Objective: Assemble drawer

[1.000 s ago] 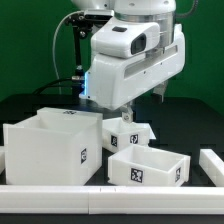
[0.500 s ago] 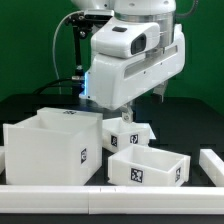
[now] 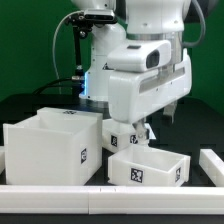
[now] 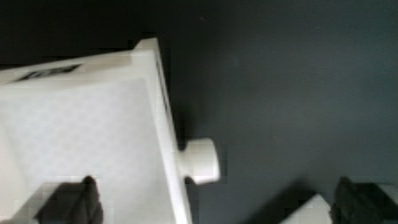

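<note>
The large white box shell stands at the exterior view's left with tags on its walls. A shallow white tray lies in front at the right. A second tray lies behind it, partly hidden under my hand. My gripper hangs low over that back tray. In the wrist view this tray fills one side, with its round knob on the front wall. My gripper is open, with dark fingertips wide on either side of the wall and knob, holding nothing.
Long white bars run along the table's front edge and at the exterior view's right. The table surface is black cloth. A stand with cables rises behind the box shell.
My hand has dropped lower and shifted toward the exterior view's right, coming down over the back tray. The box shell and trays have not moved.
</note>
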`<state>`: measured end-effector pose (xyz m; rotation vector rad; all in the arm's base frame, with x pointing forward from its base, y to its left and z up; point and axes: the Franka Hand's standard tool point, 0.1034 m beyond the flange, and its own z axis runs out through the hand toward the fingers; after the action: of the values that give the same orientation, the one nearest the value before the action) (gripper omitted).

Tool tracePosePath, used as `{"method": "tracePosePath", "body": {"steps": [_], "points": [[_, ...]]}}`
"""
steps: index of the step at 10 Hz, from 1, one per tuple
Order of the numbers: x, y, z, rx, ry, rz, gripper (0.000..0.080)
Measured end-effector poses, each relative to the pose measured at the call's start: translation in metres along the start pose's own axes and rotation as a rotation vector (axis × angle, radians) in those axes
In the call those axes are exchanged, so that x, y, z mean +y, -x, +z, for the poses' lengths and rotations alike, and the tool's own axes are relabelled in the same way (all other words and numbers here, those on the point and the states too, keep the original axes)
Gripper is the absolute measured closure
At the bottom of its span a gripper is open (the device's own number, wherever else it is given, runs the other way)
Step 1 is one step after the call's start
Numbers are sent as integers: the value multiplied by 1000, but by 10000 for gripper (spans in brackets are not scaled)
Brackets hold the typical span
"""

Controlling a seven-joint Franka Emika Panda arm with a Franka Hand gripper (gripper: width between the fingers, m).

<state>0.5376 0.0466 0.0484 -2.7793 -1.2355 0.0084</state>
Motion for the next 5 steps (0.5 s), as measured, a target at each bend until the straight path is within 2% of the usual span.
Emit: {"method": "tracePosePath", "body": {"steps": [1,3,5], "points": [[3,0,9,1,-4,5,150],[9,-2,17,2,-8,8,150],[12,2,21,0,-18,10,150]]}}
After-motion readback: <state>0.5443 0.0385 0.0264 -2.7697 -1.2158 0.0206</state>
